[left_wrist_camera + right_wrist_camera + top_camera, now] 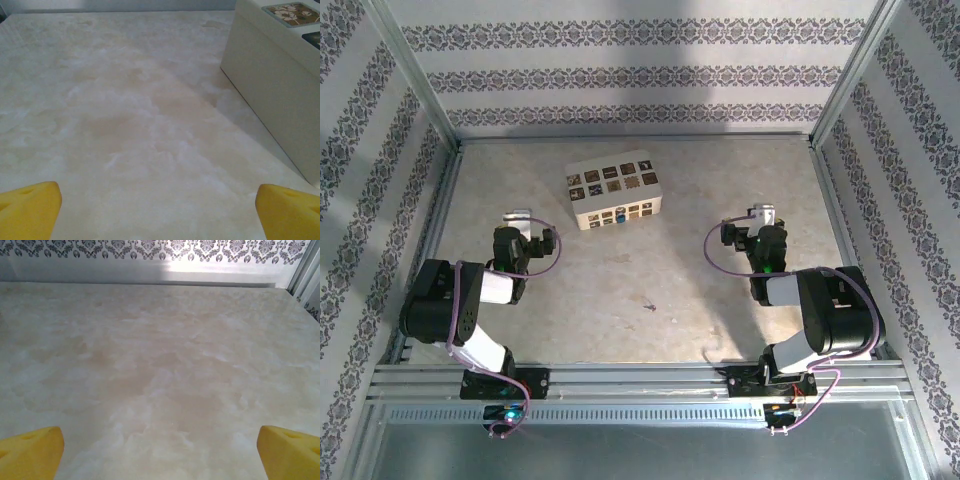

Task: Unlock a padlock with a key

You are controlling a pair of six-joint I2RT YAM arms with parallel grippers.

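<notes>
Both arms crouch folded; the left gripper (520, 218) and right gripper (762, 215) gape empty. The padlock (619, 216) sits by the box (612, 183), the key (649, 304) lying apart.

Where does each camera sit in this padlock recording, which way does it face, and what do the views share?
Top external: above and behind the bases, looking down on the table; both arms, left hand and right hand show.
Left wrist: low over the table, facing across it, cream box at right; its yellow fingertips wide apart at the bottom corners.
Right wrist: low, facing the patterned back wall; its fingertips likewise.
Shared: top and left wrist both show the cream box.
</notes>
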